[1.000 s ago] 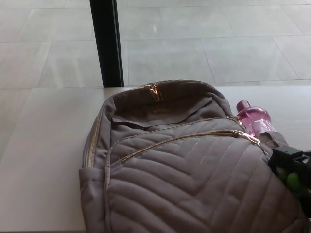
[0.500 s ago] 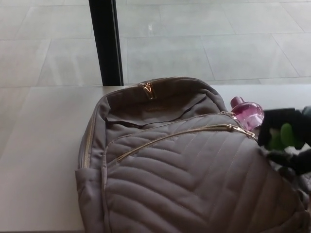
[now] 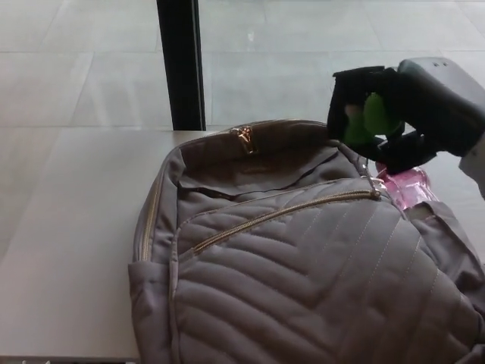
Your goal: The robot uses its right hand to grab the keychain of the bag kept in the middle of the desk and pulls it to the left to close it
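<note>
While the right hand [image 3: 375, 114] is hanging over the bag's two o'clock shoulder, the items on view are standing as follows.

1. Bag [image 3: 303, 280]: a taupe quilted backpack. It is lying flat on the desk [image 3: 68, 250], filling the middle and the five o'clock part of the desktop, with its top pointing to twelve o'clock.

2. Keychain [image 3: 242, 139]: a gold pull. It is sitting on the front pocket zip, at that zip's two o'clock end, by the right hand. The fabric just below the top zip is sagging in loose folds.

3. Front pocket zip [image 3: 288, 214]: gold. It is running across the quilted panel from eight o'clock up to two o'clock.

4. Pink bottle [image 3: 405, 186]: translucent. It is poking out at the bag's three o'clock side, just beneath the hand.

5. Right hand: black with a bright green patch. Its grey forearm [image 3: 447, 87] is coming in from the three o'clock side. The keychain is lying right at the hand, just beneath its fingers. Whether the hand is spread wide or drawn in I cannot tell from here.

6. Black post [image 3: 180, 64]: it is standing beyond the desk at eleven o'clock, against the pale tiled floor [image 3: 76, 68].
</note>
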You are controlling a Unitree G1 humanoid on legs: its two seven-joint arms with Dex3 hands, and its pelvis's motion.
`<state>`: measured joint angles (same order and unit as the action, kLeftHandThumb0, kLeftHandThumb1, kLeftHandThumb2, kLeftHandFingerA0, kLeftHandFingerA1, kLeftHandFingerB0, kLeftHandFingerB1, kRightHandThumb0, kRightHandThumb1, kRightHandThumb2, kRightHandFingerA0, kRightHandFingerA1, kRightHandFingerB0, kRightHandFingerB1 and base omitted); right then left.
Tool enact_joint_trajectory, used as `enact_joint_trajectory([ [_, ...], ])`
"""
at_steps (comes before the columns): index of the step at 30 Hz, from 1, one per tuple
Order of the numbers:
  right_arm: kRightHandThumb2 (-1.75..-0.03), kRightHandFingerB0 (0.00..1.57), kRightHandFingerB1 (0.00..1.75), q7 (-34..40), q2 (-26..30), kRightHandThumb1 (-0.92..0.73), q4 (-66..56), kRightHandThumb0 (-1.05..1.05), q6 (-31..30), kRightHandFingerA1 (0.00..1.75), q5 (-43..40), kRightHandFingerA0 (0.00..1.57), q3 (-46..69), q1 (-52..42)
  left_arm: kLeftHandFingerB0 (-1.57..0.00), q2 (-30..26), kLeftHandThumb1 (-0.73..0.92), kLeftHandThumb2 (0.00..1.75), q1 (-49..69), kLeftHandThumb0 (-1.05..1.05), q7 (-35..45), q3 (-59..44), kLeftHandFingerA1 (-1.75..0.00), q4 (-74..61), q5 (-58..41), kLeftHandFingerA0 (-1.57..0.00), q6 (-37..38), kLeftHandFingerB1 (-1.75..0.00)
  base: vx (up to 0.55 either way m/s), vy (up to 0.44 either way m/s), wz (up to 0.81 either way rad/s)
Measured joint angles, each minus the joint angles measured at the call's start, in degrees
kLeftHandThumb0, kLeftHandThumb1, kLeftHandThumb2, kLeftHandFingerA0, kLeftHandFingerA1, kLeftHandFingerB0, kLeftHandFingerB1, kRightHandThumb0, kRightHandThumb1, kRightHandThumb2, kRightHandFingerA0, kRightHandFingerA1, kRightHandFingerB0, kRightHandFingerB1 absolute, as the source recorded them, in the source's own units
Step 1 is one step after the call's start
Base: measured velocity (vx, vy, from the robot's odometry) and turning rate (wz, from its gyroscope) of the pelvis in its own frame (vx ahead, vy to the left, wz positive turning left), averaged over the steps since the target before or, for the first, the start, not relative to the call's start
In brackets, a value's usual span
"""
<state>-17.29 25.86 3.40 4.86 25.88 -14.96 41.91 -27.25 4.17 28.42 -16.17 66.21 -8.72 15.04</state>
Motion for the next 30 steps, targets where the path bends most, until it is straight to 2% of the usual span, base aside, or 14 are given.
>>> enact_joint_trajectory([
  [4, -0.87, 0.71, 1.52, -3.55, -3.35, -0.62, -0.28, -0.13, -2.93, 1.75, 0.30, 0.81, -4.00, 2.70, -0.45, -0.02, 0.72, 0.62, 0.15, -0.68, -0.06, 0.45, -0.50, -0.13, 0.34, -0.55, 0.01, -0.39, 0.00, 0.000, 0.00],
  [5, -0.73, 0.70, 1.50, -4.36, -4.44, -0.62, -0.61, -0.15, -3.79, 1.75, 0.58, 0.79, -5.25, 3.06, -0.44, -0.03, 0.73, 0.62, 0.22, -0.67, -0.08, 0.63, -0.50, -0.28, 0.49, -0.56, 0.03, -0.39, 0.00, 0.000, 0.00],
  [6, -0.77, 0.79, 1.31, -5.15, -5.56, -0.67, -1.00, -0.20, -4.66, 1.63, 0.82, 0.90, -6.39, 3.25, -0.43, -0.03, 0.74, 0.62, 0.21, -0.66, -0.09, 0.85, -0.48, -0.41, 0.62, -0.56, 0.10, -0.38, 0.00, 0.000, 0.00],
  [9, -0.82, 0.73, 1.39, -6.11, -9.92, -0.70, -1.32, -0.16, -7.30, 1.74, 1.99, 1.02, -10.20, 2.94, -0.42, -0.07, 0.74, 0.62, 0.22, -0.66, -0.26, 1.44, -0.48, -0.33, 0.97, -0.55, 0.19, -0.38, 0.00, 0.000, 0.00],
  [11, -0.91, 0.73, 1.54, -6.16, -12.99, -0.63, -1.05, -0.20, -8.68, 1.75, 2.89, 0.83, -12.64, 2.10, -0.45, -0.08, 0.74, 0.62, -0.06, -0.66, -0.36, 1.83, -0.51, -0.33, 1.20, -0.56, 0.21, -0.39, 0.00, 0.000, 0.00],
  [12, -0.90, 0.81, 1.23, -6.20, -14.54, -0.65, -0.83, -0.22, -9.56, 1.65, 3.48, 0.86, -14.05, 1.81, -0.44, -0.07, 0.74, 0.62, -0.14, -0.64, -0.44, 1.98, -0.50, -0.34, 1.27, -0.56, 0.22, -0.39, 0.00, 0.000, 0.00],
  [16, -0.81, 0.79, 1.17, -5.96, -20.43, -0.74, 1.85, -0.32, -12.84, 1.66, 6.53, 0.86, -19.79, 1.32, -0.45, -0.07, 0.74, 0.62, -0.30, -0.65, -1.03, 2.84, -0.52, -0.41, 1.74, -0.56, 0.27, -0.40, 0.00, 0.000, 0.00],
  [17, -0.89, 0.72, 1.52, -5.67, -22.11, -0.68, 3.06, -0.30, -13.66, 1.75, 7.32, 0.87, -20.78, 1.38, -0.45, -0.05, 0.75, 0.63, -0.34, -0.65, -1.23, 3.04, -0.52, -0.42, 1.79, -0.55, 0.27, -0.40, 0.00, 0.000, 0.00],
  [20, -0.85, 0.70, 1.64, -4.39, -27.75, -0.71, 7.31, -0.33, -15.79, 1.75, 8.94, 0.90, -23.24, 1.39, -0.44, 0.00, 0.75, 0.63, -0.46, -0.64, -1.64, 3.78, -0.51, -0.59, 1.93, -0.55, 0.28, -0.40, 0.00, 0.000, 0.00],
  [22, -0.74, 0.72, 1.21, -3.22, -31.31, -0.66, 10.09, -0.23, -17.12, 1.62, 10.08, 0.84, -24.43, 1.72, -0.45, 0.03, 0.76, 0.63, -0.45, -0.67, -1.96, 4.28, -0.50, -0.71, 2.11, -0.54, 0.30, -0.40, 0.00, 0.000, 0.00],
  [25, -0.71, 0.73, 1.12, -1.72, -36.74, -0.66, 15.22, -0.22, -18.74, 1.63, 11.17, 0.81, -25.58, 2.97, -0.45, 0.20, 0.76, 0.63, -0.41, -0.67, -2.41, 5.25, -0.49, -0.85, 2.65, -0.54, 0.40, -0.39, 0.00, 0.000, 0.00],
  [27, -0.75, 0.81, 0.73, -0.56, -38.44, -0.62, 18.14, -0.26, -19.56, 1.31, 11.83, 0.85, -26.18, 3.85, -0.49, 0.58, 0.74, 0.62, -0.52, -0.70, -2.80, 5.89, -0.51, -0.83, 3.11, -0.54, 0.60, -0.41, 0.00, 0.000, 0.00],
  [28, -0.78, 0.80, 0.72, -0.15, -38.45, -0.66, 19.50, -0.28, -19.79, 1.13, 11.95, 0.84, -26.31, 3.89, -0.48, 0.73, 0.74, 0.62, -0.63, -0.70, -2.88, 5.97, -0.49, -0.85, 3.12, -0.54, 0.68, -0.40, 0.00, 0.000, 0.00],
  [30, -0.91, 0.78, 0.86, 0.80, -38.45, -0.64, 21.62, -0.26, -19.88, 1.19, 12.06, 0.86, -26.48, 3.92, -0.47, 1.02, 0.75, 0.63, -0.42, -0.67, -2.98, 6.12, -0.49, -0.64, 3.15, -0.53, 0.68, -0.40, 0.00, 0.000, 0.00],
])
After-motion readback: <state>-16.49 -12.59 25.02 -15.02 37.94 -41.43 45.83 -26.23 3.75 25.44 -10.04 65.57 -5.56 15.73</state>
